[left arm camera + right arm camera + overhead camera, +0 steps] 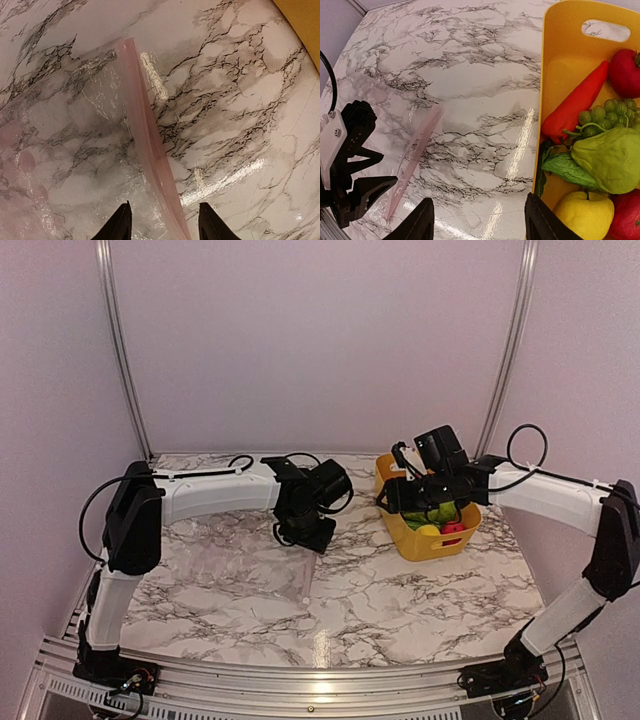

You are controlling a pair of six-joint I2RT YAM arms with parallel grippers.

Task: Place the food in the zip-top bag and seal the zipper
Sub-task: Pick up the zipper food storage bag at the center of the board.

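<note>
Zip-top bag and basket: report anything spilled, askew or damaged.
Nothing stands out. The zip-top bag lies flat and empty on the table, its zipper intact where visible. All the food sits inside the upright yellow basket; nothing spilled.

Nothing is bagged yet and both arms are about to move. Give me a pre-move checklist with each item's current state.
1. Left gripper open: ok, jaws apart, holding nothing.
2. Left gripper lined up on the zipper: ok, the pink strip runs between its fingers.
3. Zip-top bag mouth open: cannot tell; the bag lies flat on the table.
4. Right gripper open and empty: ok.
5. Food reachable: ok, the long red-orange piece lies uncovered in the yellow basket.
</note>
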